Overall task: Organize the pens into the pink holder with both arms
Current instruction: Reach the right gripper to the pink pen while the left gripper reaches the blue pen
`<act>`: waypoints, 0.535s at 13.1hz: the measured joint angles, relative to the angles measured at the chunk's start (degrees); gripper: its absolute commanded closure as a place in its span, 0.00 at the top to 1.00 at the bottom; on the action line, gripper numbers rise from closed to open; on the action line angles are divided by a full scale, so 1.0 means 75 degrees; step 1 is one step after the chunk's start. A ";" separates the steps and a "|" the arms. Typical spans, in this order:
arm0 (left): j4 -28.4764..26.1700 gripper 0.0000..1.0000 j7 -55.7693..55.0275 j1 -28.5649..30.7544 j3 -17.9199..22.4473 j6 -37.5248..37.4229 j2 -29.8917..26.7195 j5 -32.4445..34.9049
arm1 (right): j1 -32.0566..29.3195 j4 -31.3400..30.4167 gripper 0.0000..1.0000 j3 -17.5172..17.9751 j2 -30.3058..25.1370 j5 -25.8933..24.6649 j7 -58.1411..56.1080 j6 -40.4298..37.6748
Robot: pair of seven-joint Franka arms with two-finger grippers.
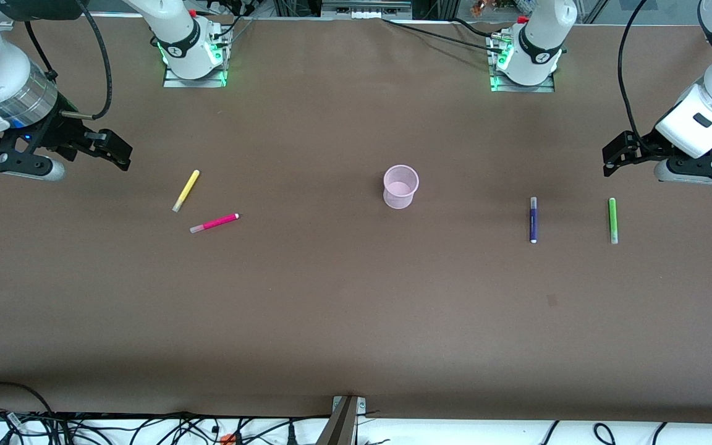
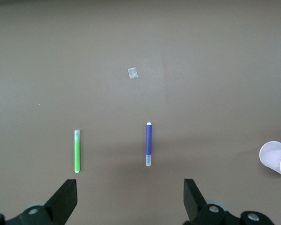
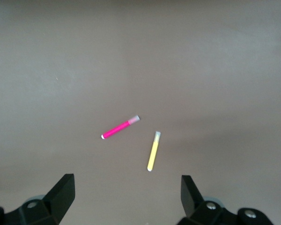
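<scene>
The pale pink holder (image 1: pixel 400 186) stands upright and empty at the table's middle; its rim shows in the left wrist view (image 2: pixel 276 159). The yellow pen (image 1: pixel 186 190) and magenta pen (image 1: pixel 214 223) lie toward the right arm's end, also in the right wrist view: yellow (image 3: pixel 153 151), magenta (image 3: pixel 120 127). The purple pen (image 1: pixel 533 220) and green pen (image 1: pixel 612 220) lie toward the left arm's end, also in the left wrist view: purple (image 2: pixel 148 144), green (image 2: pixel 77 151). My right gripper (image 1: pixel 114 150) is open and empty above the table. My left gripper (image 1: pixel 617 154) is open and empty above the table.
A small pale square patch (image 2: pixel 133 72) marks the brown table (image 1: pixel 356 309) nearer the front camera than the purple pen. The arm bases (image 1: pixel 192 52) stand along the table's edge farthest from the front camera. Cables (image 1: pixel 146 426) lie under the near edge.
</scene>
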 measured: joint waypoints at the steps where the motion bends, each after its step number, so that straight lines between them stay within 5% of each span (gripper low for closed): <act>1: 0.0001 1.00 0.0000 0.0000 0.0000 0.0000 0.0000 0.0000 | -0.0007 0.0000 1.00 -0.0012 0.0034 0.0111 0.0000 0.0128; 7: 0.0099 1.00 0.0000 0.0015 0.0015 -0.0517 0.0386 -0.0424 | -0.0074 -0.0142 1.00 -0.0093 0.1099 0.0368 0.0000 0.0271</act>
